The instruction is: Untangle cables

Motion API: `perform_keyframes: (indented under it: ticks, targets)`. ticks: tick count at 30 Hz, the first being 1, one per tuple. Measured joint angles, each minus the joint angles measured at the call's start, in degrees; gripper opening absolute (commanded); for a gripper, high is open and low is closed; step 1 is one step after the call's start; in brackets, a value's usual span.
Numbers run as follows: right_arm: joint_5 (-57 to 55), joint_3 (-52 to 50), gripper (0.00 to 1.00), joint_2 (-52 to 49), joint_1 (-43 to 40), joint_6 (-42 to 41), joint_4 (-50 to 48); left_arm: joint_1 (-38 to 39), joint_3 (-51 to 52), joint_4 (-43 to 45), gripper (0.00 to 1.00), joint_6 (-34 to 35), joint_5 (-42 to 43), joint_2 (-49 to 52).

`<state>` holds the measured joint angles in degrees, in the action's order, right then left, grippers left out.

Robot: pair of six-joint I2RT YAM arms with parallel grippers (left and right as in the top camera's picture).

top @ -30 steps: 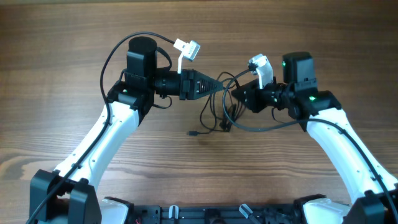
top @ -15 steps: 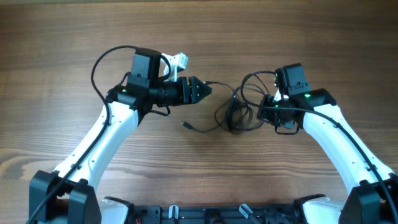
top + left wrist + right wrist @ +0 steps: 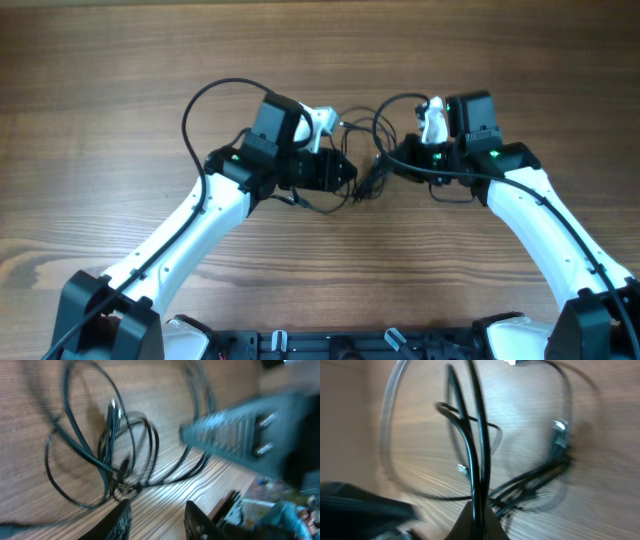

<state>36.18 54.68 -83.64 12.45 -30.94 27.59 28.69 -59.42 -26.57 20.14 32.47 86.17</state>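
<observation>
The cables (image 3: pixel 364 188) are thin black cords bunched in a small tangle between my two grippers, with a loop rising toward the back. My left gripper (image 3: pixel 350 172) sits just left of the tangle, open and empty. In the left wrist view its fingers (image 3: pixel 159 521) are spread, with the cables (image 3: pixel 117 460) lying ahead on the wood. My right gripper (image 3: pixel 391 160) is just right of the tangle. In the right wrist view it (image 3: pixel 477 519) is shut on two cable strands (image 3: pixel 475 455) that run up out of its jaws. Both wrist views are blurred.
The wooden table (image 3: pixel 120 60) fills the view. A thick black robot cable (image 3: pixel 200 100) arcs over my left arm. My right gripper's body (image 3: pixel 240 435) shows blurred in the left wrist view, close to the tangle. A black frame (image 3: pixel 340 345) lines the front edge.
My left arm has come down to the tangle. My right gripper has closed with cable strands in it. The tangle is more tightly bunched between them.
</observation>
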Motion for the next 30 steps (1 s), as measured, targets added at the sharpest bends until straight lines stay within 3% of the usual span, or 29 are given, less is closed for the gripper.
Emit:
perform_keyframes:
  ticks: [4, 23, 27, 30]
  targets:
    - [4.59, 0.00, 0.04, 0.00, 0.00, -3.15, -4.24, 1.36, 0.04, -1.14, 0.51, -3.08, -4.59, 0.00]
    - [7.32, 0.00, 0.04, 0.00, 0.00, -4.85, -1.70, 3.17, 0.09, 9.05, 0.49, -5.07, -3.82, 10.23]
    - [7.32, 0.00, 0.04, 0.00, 0.00, -4.85, -1.70, 4.02, 0.09, 9.03, 0.46, -5.09, -3.65, 12.92]
    - [7.32, 0.00, 0.04, 0.00, 0.00, -4.85, -1.70, 4.31, 0.09, 8.85, 0.25, -5.22, -3.63, 13.99]
